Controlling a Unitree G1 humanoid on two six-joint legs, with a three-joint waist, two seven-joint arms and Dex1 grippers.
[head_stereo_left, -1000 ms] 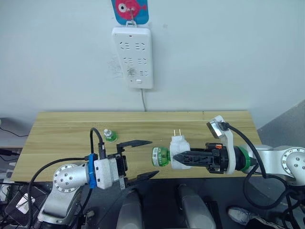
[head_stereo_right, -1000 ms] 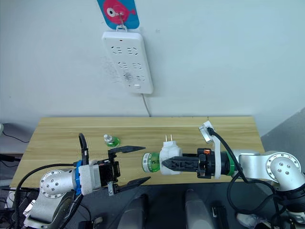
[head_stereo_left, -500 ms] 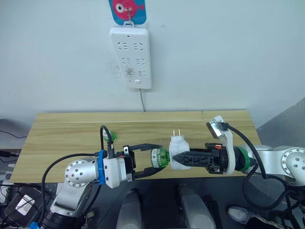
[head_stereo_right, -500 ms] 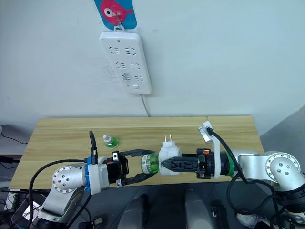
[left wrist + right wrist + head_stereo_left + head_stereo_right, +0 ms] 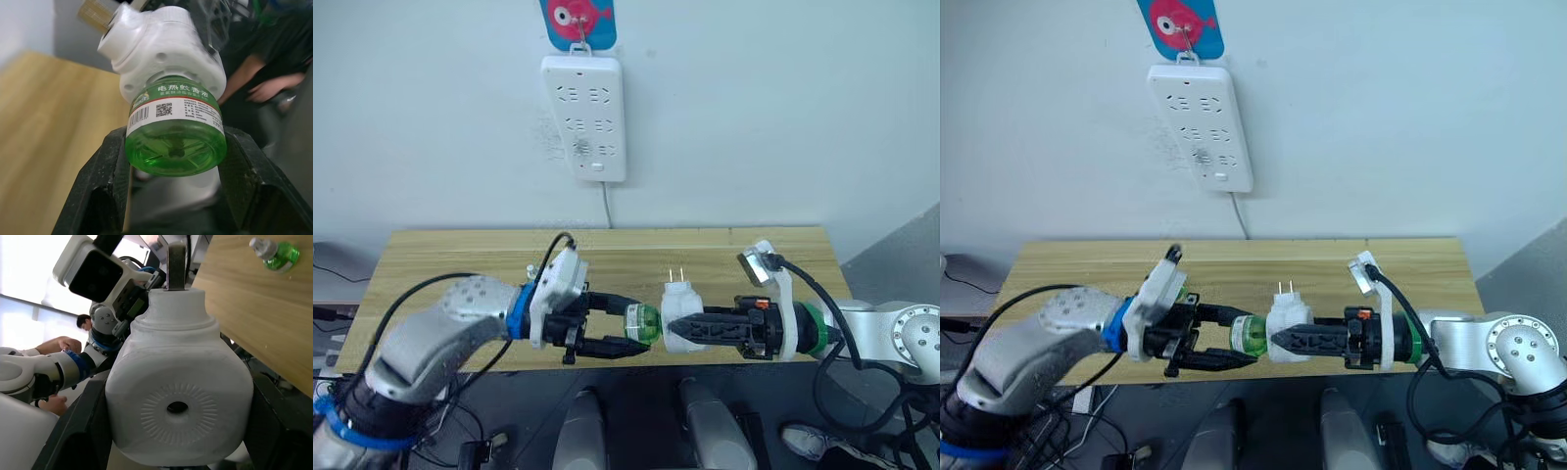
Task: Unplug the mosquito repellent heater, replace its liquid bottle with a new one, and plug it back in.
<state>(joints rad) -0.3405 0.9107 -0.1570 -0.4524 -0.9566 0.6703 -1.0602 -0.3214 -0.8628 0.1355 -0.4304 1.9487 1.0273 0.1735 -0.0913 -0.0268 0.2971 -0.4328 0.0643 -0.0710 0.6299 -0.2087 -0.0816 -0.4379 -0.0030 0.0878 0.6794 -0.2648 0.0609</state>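
The white mosquito repellent heater (image 5: 680,315) is held up above the tabletop near its front edge with its prongs pointing up. My right gripper (image 5: 674,322) is shut on it from the right. A green liquid bottle (image 5: 644,322) sticks out of the heater's left side. From the left, my left gripper (image 5: 640,326) is shut on that bottle, one black finger above it and one below. In the left wrist view the bottle (image 5: 175,132) sits between both fingers (image 5: 110,176), with the heater (image 5: 166,54) behind it. In the right wrist view the heater (image 5: 178,396) sits between the fingers (image 5: 80,431).
A white power strip (image 5: 584,117) hangs on the wall above the wooden table (image 5: 450,257), its cable running down behind it. Another small green bottle (image 5: 274,252) stands on the tabletop. A person (image 5: 264,78) sits beyond the table's front edge.
My left arm has swung up and to the right, and its fingers have narrowed from a wide spread onto the green bottle. The right gripper and heater have held still.
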